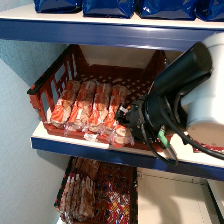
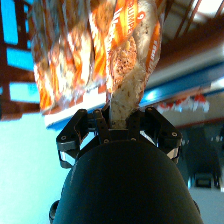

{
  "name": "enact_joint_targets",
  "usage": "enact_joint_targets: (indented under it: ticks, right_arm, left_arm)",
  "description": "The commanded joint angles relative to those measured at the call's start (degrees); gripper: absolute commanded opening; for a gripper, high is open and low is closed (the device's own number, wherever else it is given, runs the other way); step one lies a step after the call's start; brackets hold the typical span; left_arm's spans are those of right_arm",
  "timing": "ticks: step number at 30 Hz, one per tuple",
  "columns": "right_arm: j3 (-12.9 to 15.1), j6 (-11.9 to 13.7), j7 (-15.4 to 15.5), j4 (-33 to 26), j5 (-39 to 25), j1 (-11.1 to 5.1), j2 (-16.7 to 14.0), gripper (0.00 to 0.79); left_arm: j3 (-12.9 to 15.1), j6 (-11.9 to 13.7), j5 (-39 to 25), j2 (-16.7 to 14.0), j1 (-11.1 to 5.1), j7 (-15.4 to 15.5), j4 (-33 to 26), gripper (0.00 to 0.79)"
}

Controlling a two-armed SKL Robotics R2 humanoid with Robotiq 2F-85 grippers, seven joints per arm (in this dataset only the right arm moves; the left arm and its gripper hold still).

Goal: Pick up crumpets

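Clamping onto the crumpets (image 2: pixel 131 65) by the near end, right gripper (image 2: pixel 118 119) pinched shut on the plastic.

Grabbing the rightmost pack (image 1: pixel 119 116) of the row in the red crate (image 1: pixel 52 80) on the middle blue shelf (image 1: pixel 90 150), probably since that end pokes toward the open front; reaching in from the right, forearm angling down and wrist levelling out at the crate.

From my remote station: crumpets (image 1: pixel 118 112) in clear, shiny plastic film, their tan faces rough and porous; crate (image 1: pixel 50 82), matt red-brown plastic lattice; upper-frame bags (image 1: pixel 107 7), glossy dark blue foil; gripper (image 2: pixel 118 122), smooth matt black plastic.
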Motion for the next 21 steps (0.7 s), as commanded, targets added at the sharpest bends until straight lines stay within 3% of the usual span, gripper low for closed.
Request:
enact_joint_targets:
  ticks: [1, 15, 21]
  right_arm:
    - [-3.24, 0.08, 1.25, -0.36, -5.28, -0.5, -0.48, 0.005]
    - [-8.97, 1.5, 5.13, -0.39, -21.67, -1.23, -1.43, 0.007]
    - [-9.74, 2.11, 5.8, -0.7, -24.84, -1.41, -1.26, 0.007]
  left_arm:
    - [0.0, 0.0, 0.0, 0.0, 0.0, 0.0, 0.0, 0.0]
    - [0.0, 0.0, 0.0, 0.0, 0.0, 0.0, 0.0, 0.0]
    - [0.0, 0.0, 0.0, 0.0, 0.0, 0.0, 0.0, 0.0]
